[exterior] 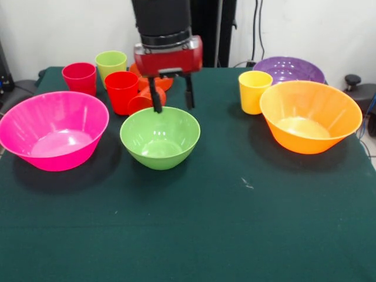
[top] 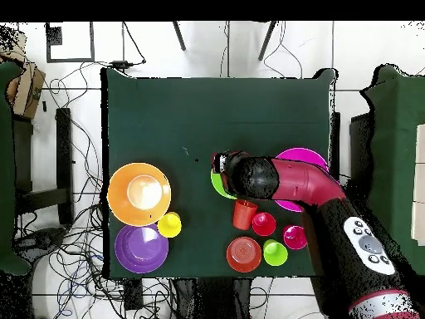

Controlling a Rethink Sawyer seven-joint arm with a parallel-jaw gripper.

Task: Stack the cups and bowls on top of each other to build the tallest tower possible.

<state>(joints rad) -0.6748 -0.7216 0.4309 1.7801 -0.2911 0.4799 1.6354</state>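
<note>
Green felt covers your desk (exterior: 235, 223), and your claw (exterior: 172, 100) hangs high over the near side of the green bowl (exterior: 160, 138), its two black fingers (exterior: 155, 97) parted fairly wide and gripping nothing; both fingertips are well above the rim. Just behind the green bowl lie the tipped orange cup (exterior: 141, 101) and the small orange-red bowl (exterior: 154, 82). The red cup (exterior: 121, 91) and the pink bowl (exterior: 54, 130) sit beside it, the orange-yellow bowl (exterior: 310, 116) well apart.
</note>
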